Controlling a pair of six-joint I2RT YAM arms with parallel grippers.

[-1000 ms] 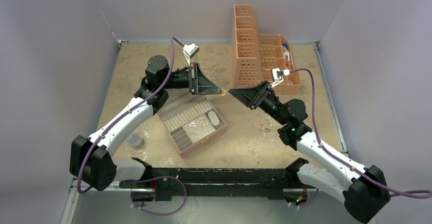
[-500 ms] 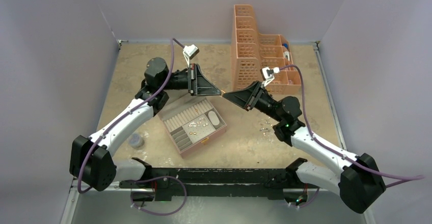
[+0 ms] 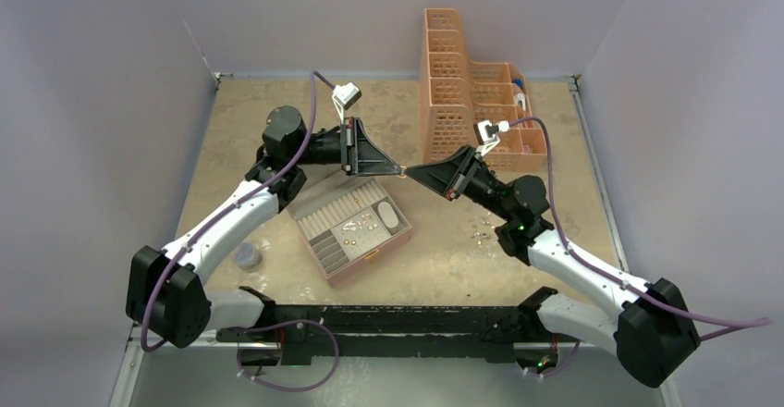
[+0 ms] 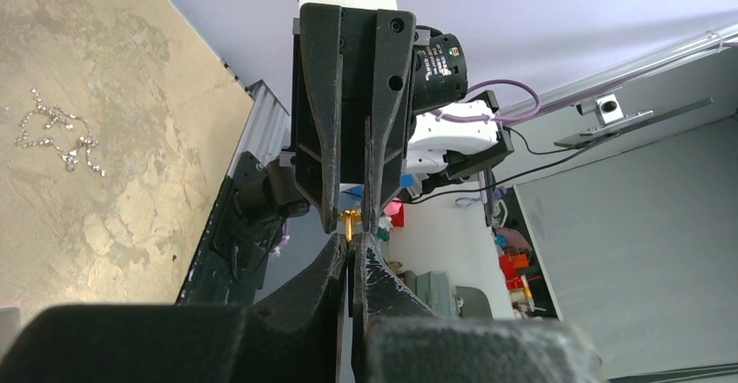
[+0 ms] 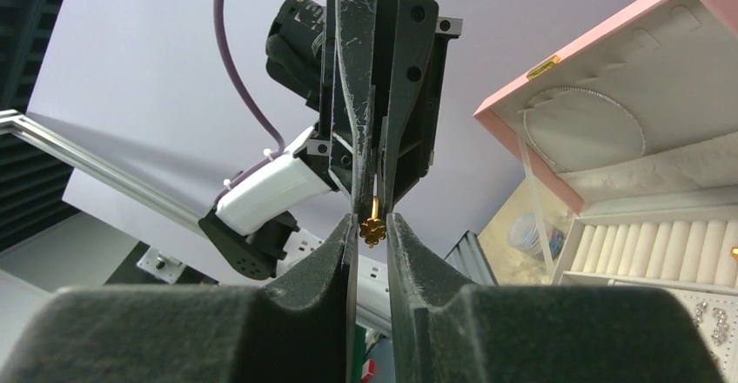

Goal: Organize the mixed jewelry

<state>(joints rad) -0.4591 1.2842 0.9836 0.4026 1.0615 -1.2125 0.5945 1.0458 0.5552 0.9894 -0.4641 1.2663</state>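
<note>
A small gold ring with a flower-shaped head (image 3: 405, 170) (image 5: 372, 231) (image 4: 349, 220) hangs in the air above the table. My left gripper (image 3: 399, 167) (image 4: 352, 242) is shut on its band. My right gripper (image 3: 410, 172) (image 5: 372, 222) faces it tip to tip, jaws narrowed around the flower head with a slim gap showing. The open pink quilted box (image 3: 370, 261) (image 5: 609, 78) lies below with tiny pieces (image 3: 356, 227) in its tray. More of the mixed jewelry, silvery bits (image 3: 481, 233) and a chain (image 4: 57, 135), lies on the table to the right.
An orange slotted organizer (image 3: 467, 102) stands at the back right, close behind the right wrist. A grey round disc (image 3: 246, 255) lies near the left arm's forearm. Walls close in the table on three sides.
My right gripper moved left until its tips met the left gripper's, and its jaws narrowed around the gold ring. The left gripper stayed shut and almost still.
</note>
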